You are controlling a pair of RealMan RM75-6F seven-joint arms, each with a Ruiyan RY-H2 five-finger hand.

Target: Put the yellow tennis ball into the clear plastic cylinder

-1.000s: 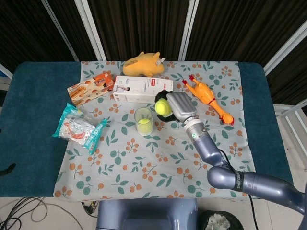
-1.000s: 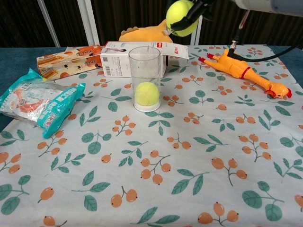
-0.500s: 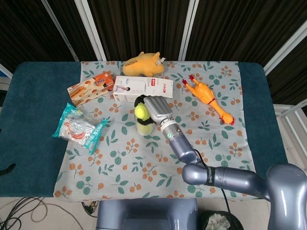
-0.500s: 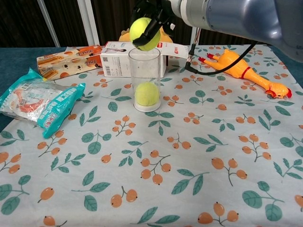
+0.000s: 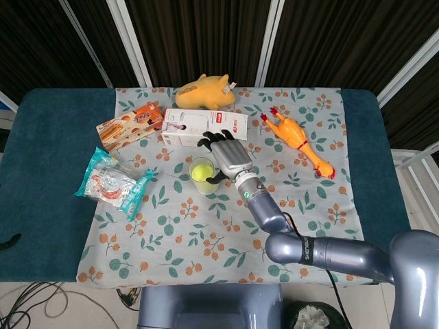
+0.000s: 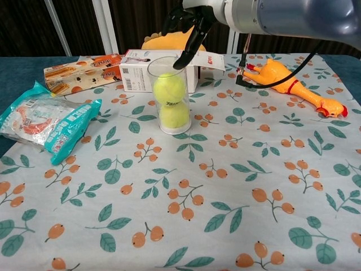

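Note:
The clear plastic cylinder (image 6: 170,95) (image 5: 204,175) stands upright on the floral cloth. Two yellow tennis balls sit stacked inside it: the upper ball (image 6: 170,88) rests on the lower ball (image 6: 174,114). My right hand (image 6: 189,25) (image 5: 225,154) hovers just above and to the right of the cylinder's rim, fingers spread and holding nothing. One fingertip (image 6: 177,66) points down near the rim. My left hand is barely visible, at the left edge of the head view.
A white box (image 6: 138,70) lies right behind the cylinder. A yellow plush toy (image 5: 204,91) sits further back, an orange rubber chicken (image 6: 287,84) to the right, a snack box (image 6: 79,69) and a teal packet (image 6: 45,121) to the left.
My right hand carried the ball leftward over the cylinder, then let it go. The ball dropped in onto the first ball, and the fingers spread apart.

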